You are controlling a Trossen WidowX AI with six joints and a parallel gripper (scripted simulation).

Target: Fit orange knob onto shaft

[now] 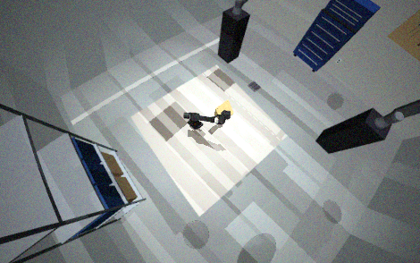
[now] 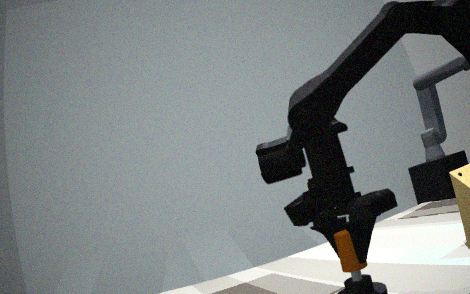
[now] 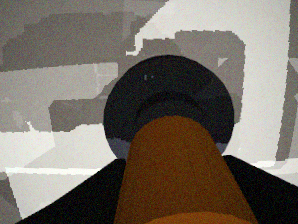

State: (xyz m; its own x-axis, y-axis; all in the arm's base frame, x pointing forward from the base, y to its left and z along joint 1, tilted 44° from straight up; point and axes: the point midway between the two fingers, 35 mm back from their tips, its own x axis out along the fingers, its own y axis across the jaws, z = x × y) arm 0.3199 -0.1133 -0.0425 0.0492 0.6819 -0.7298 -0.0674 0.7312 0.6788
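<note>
My gripper (image 2: pixel 347 237) is shut on the orange knob (image 2: pixel 349 251) (image 3: pixel 181 189) and holds it upright, a little tilted, right over the dark round pedestal (image 2: pixel 364 287) (image 3: pixel 133 99). In the exterior view a short piece of the silver shaft (image 2: pixel 356 275) shows between the knob's bottom and the pedestal, so the knob is not yet down. In the wrist view the knob hides the shaft and the middle of the pedestal. In the overhead view the arm (image 1: pixel 205 118) is small at the middle of the lit table; the knob does not show there.
A tan box (image 1: pixel 223 108) (image 2: pixel 461 190) stands close to the arm's far side. Black blocks with grey arms (image 1: pixel 232 31) (image 1: pixel 353 130) and a blue cabinet (image 1: pixel 334 29) stand around the table. A metal rack (image 1: pixel 67 179) is at the left.
</note>
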